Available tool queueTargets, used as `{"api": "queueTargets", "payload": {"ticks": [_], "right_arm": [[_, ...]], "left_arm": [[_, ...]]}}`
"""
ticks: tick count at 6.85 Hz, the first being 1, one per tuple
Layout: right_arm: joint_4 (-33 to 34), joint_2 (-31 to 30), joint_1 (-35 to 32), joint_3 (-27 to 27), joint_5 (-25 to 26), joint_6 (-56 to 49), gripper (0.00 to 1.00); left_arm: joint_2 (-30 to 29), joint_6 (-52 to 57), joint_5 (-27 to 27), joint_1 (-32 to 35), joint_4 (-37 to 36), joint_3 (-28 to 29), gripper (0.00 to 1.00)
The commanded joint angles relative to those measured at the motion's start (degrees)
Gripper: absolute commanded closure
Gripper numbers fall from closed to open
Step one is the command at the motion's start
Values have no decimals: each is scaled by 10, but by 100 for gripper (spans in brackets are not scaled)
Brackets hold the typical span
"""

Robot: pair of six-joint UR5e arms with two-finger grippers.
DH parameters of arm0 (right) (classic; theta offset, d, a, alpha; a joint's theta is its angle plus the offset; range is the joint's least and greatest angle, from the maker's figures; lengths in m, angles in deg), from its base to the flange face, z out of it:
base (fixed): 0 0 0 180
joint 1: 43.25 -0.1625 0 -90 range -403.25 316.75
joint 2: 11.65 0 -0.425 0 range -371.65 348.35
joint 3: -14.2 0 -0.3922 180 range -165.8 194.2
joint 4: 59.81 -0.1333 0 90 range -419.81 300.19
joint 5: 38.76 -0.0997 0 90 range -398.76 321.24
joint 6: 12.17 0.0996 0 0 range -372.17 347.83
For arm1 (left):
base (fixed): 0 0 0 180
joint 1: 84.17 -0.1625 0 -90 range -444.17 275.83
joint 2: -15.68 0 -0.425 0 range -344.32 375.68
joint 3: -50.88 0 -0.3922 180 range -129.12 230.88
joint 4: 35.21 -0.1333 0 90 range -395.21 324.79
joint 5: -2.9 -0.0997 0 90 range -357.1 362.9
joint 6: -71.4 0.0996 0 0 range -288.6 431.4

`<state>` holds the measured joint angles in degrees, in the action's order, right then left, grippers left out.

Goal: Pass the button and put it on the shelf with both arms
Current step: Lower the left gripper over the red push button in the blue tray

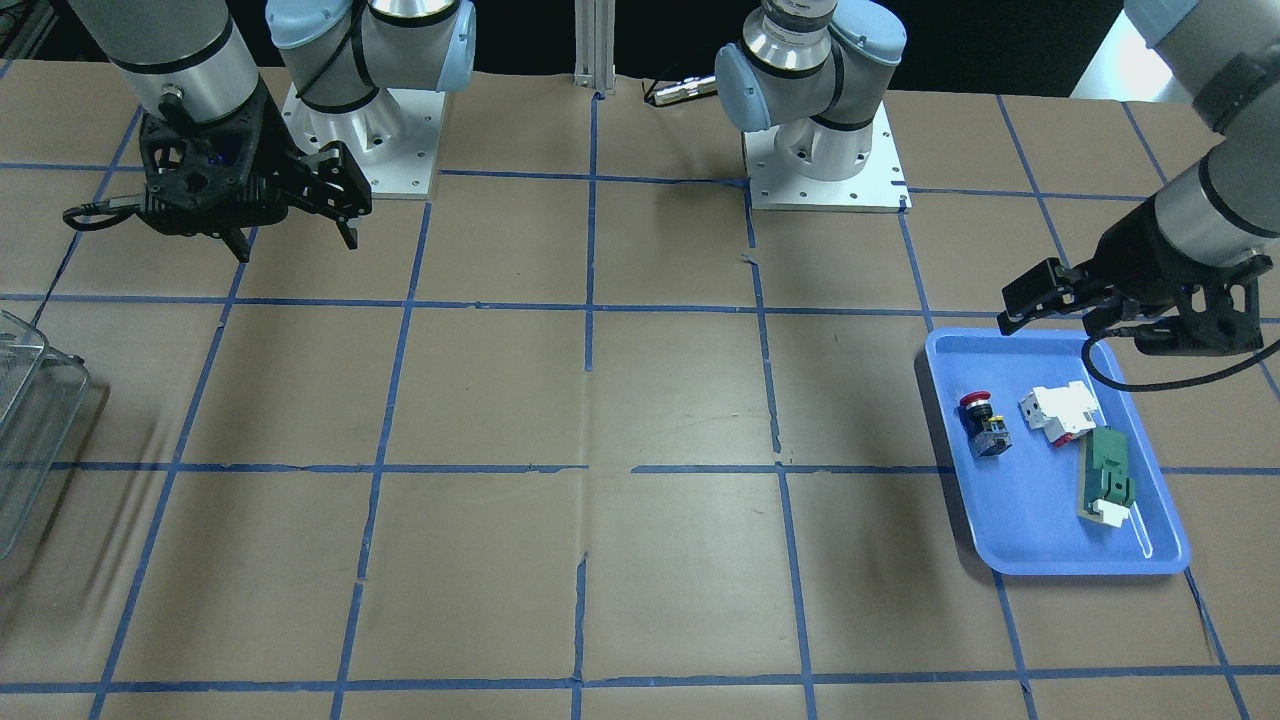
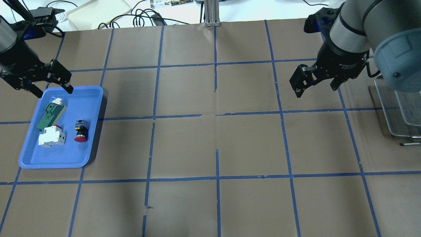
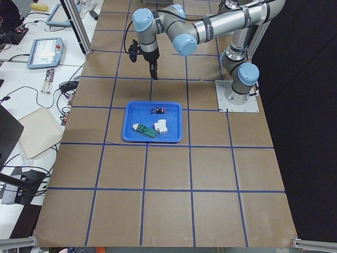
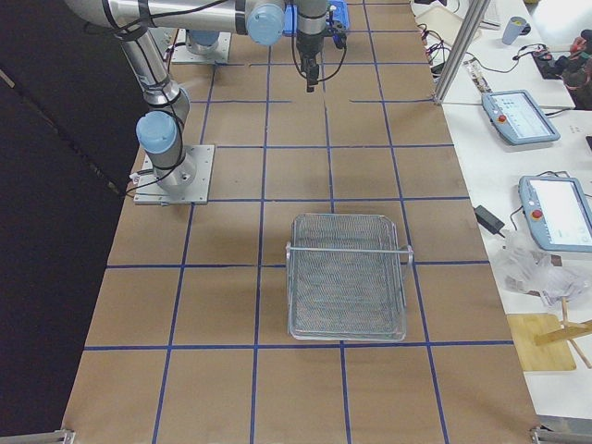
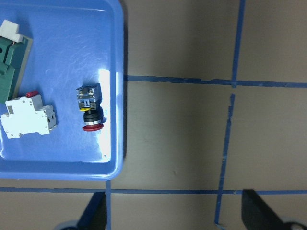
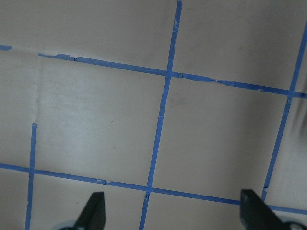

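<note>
The button [image 1: 985, 420], with a red cap and a blue-grey base, lies on its side in the blue tray [image 1: 1060, 562]. It also shows in the overhead view [image 2: 80, 131], the left wrist view [image 5: 90, 108] and the exterior left view [image 3: 157, 110]. My left gripper [image 2: 54, 92] is open and empty, hovering over the tray's far edge [image 1: 1015, 305], apart from the button. Its fingertips [image 5: 93, 215] frame the bottom of the left wrist view. My right gripper [image 2: 315, 90] is open and empty above bare table, on the other side [image 1: 295, 245].
A white block with a red part [image 2: 52, 137] and a green-and-white flat piece [image 2: 51, 112] share the tray [image 2: 49, 162] with the button. A wire mesh basket [image 4: 347, 277] stands on the table on my right [image 2: 398, 112]. Cables and a cream tray [image 2: 98, 11] lie beyond the far edge.
</note>
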<state>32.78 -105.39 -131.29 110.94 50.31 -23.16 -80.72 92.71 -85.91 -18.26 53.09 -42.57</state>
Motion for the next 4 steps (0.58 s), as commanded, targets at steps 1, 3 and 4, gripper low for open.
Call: {"api": "queueTargets", "payload": {"ticks": [1, 3, 4], "right_arm": [[-4, 0, 1, -1, 7, 22, 0], [-2, 2, 1, 4, 6, 46, 0], [-2, 2, 1, 4, 2, 47, 0]], "left_arm": [[-12, 45, -1, -49, -170, -112, 0], [-36, 39, -50, -54, -377, -221, 0], [-52, 12, -53, -54, -423, -252, 0]]}}
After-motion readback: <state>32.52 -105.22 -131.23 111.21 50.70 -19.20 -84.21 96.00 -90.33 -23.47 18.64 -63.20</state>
